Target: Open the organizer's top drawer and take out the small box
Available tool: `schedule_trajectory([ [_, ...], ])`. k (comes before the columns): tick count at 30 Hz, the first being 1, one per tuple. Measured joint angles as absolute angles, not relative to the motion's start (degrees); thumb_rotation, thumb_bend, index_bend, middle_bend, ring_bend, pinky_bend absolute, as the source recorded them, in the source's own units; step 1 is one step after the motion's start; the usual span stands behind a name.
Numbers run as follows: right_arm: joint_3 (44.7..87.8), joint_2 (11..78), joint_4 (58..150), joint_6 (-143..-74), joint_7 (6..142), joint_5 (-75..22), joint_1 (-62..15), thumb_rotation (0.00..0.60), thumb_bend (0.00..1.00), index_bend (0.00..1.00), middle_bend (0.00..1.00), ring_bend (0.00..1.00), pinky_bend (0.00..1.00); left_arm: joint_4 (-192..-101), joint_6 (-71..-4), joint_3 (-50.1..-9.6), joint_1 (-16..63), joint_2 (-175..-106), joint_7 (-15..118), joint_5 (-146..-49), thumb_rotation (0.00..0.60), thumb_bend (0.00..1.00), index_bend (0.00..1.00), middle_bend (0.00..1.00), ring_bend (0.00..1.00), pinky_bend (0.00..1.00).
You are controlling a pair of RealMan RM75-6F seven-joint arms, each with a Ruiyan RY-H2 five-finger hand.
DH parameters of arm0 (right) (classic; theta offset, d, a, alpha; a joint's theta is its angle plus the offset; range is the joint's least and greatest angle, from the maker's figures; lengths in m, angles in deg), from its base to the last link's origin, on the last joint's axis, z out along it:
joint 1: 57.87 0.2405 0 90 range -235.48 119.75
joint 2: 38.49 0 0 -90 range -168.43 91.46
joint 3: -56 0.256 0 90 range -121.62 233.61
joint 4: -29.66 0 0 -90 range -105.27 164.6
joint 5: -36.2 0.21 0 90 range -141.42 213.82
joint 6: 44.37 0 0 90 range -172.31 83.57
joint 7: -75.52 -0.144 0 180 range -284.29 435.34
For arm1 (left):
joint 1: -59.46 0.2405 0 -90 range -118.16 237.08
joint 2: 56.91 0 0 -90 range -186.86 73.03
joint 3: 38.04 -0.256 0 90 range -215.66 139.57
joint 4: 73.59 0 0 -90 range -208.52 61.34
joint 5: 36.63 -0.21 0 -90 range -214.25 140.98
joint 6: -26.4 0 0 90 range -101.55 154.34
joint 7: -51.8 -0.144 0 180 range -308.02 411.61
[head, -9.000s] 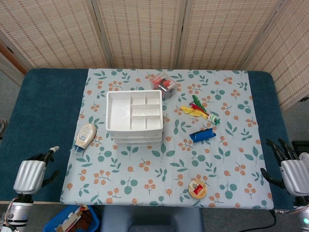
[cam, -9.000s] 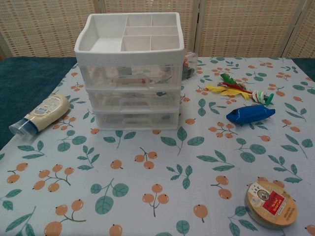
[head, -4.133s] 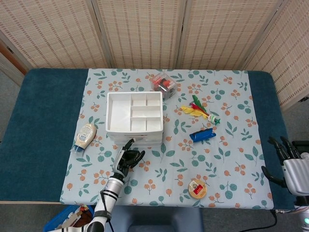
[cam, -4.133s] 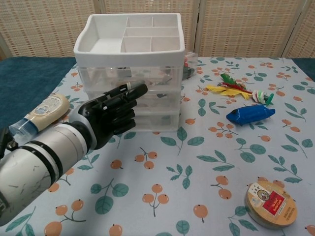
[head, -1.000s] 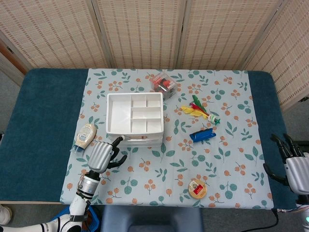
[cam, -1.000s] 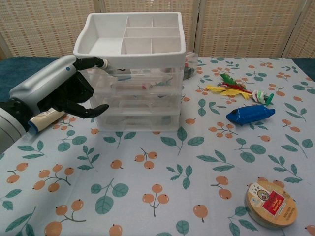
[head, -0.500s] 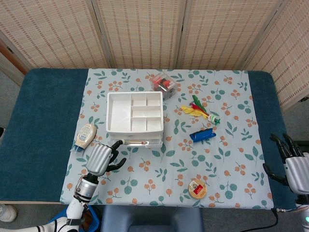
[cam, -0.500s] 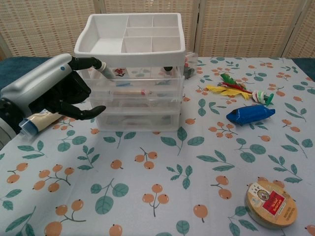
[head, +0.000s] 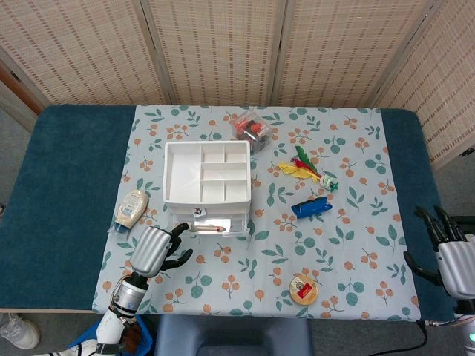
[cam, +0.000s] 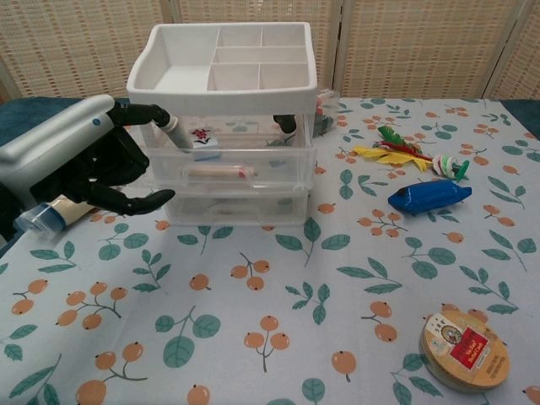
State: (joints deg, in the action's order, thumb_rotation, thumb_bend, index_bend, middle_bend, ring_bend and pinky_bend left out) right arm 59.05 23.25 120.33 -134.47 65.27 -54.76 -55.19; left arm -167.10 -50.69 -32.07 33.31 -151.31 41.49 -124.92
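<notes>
Organizer's top drawer (cam: pixel 228 164) sits partly pulled, the left hand (cam: pixel 80 164) hooking one finger on its corner, holding nothing: draw straight outward, then lift the small box (cam: pixel 205 142).

Top drawer (cam: pixel 228 160) pulled fwd from organizer (head: pixel 205 172), small box (cam: pixel 205 142) inside.

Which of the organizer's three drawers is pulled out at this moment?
The top drawer: its front stands forward of the two drawers below, which sit flush in the organizer. The left hand has a fingertip at its left corner.
</notes>
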Motion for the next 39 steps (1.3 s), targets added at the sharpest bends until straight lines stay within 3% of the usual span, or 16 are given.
schedule_trajectory([
  [39, 59.0, 23.5, 119.5, -134.8, 64.4, -54.8, -55.5, 0.6, 0.33, 0.01, 0.17, 0.03, 0.13, -172.9, -51.1, -36.6, 35.9, -147.9, 39.2, -128.8, 0.6, 0.29, 0.39, 0.95, 1.0, 1.0],
])
